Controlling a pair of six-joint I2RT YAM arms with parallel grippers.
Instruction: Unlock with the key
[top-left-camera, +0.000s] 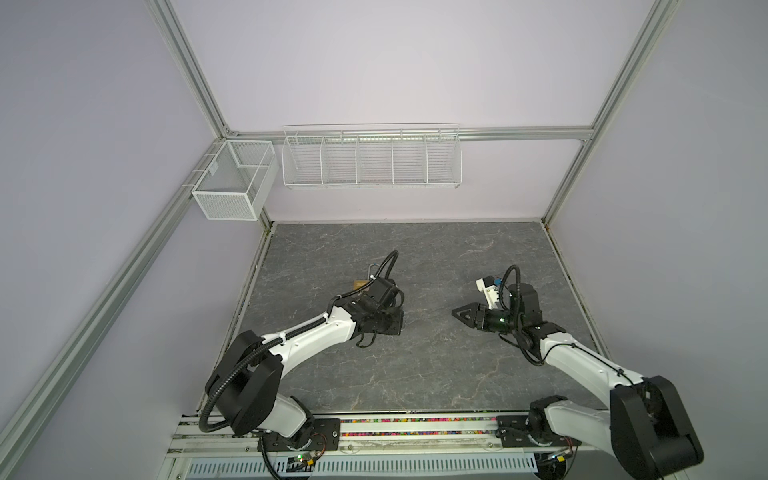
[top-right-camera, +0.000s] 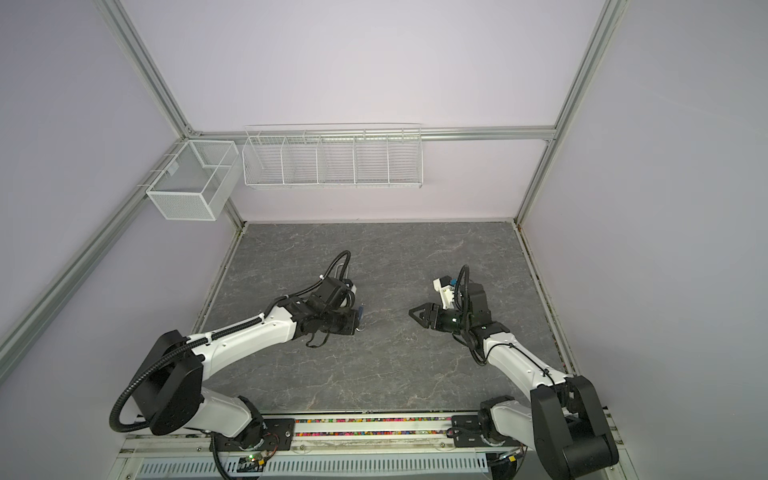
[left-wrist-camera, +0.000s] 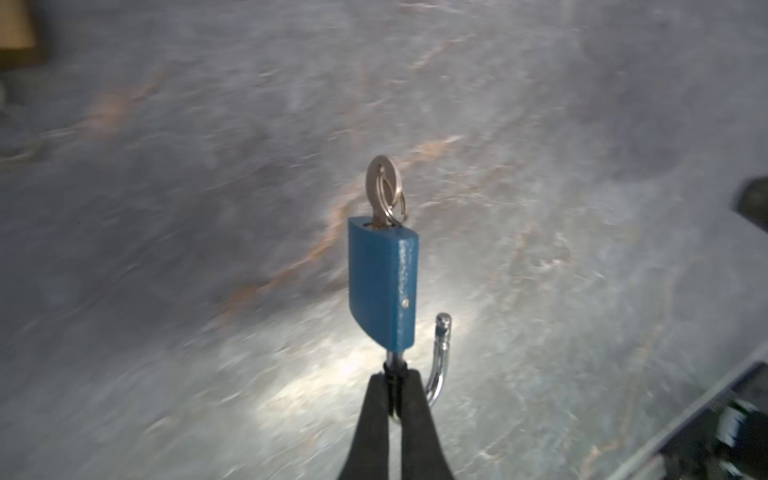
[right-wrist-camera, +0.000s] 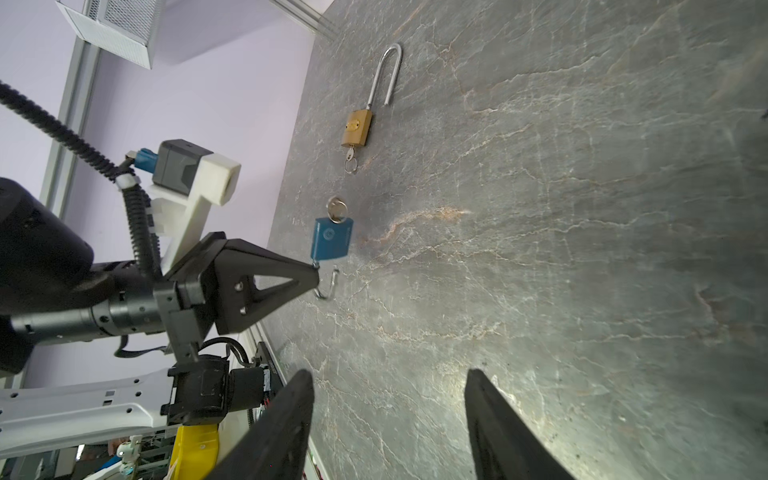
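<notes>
L claw (left-wrist-camera: 390, 376): fingers pressed together on the chrome shackle (left-wrist-camera: 440, 357) of the blue padlock (left-wrist-camera: 382, 286), gripping the leg that enters the body. The lock is carried by the claw alone, body pointing away from it. The shackle's free end stands out of the body, i.e. the lock is open. That free end is clear of the table (left-wrist-camera: 166, 249). Key (left-wrist-camera: 379, 183) is seated in the keyway at the far end of the body. In a top view only a sliver of the lock shows past the L arm (top-right-camera: 249, 336), approx. mid-table. R claw (right-wrist-camera: 390, 374): fingers spread wide, nothing between them. In both top views its tip points toward the L claw across bare table, well apart. Further back, left of the table's centre: brass padlock (right-wrist-camera: 357, 126) lying flat, long shackle (right-wrist-camera: 377, 79) w/ one leg out of the body, small key (right-wrist-camera: 351, 156) in its keyway. In a top view this lock is mostly hidden behind the L arm. Rear wall: wire rack (top-left-camera: 372, 162). Left rear corner: mesh basket (top-left-camera: 232, 183). Both hang above table level.
</notes>
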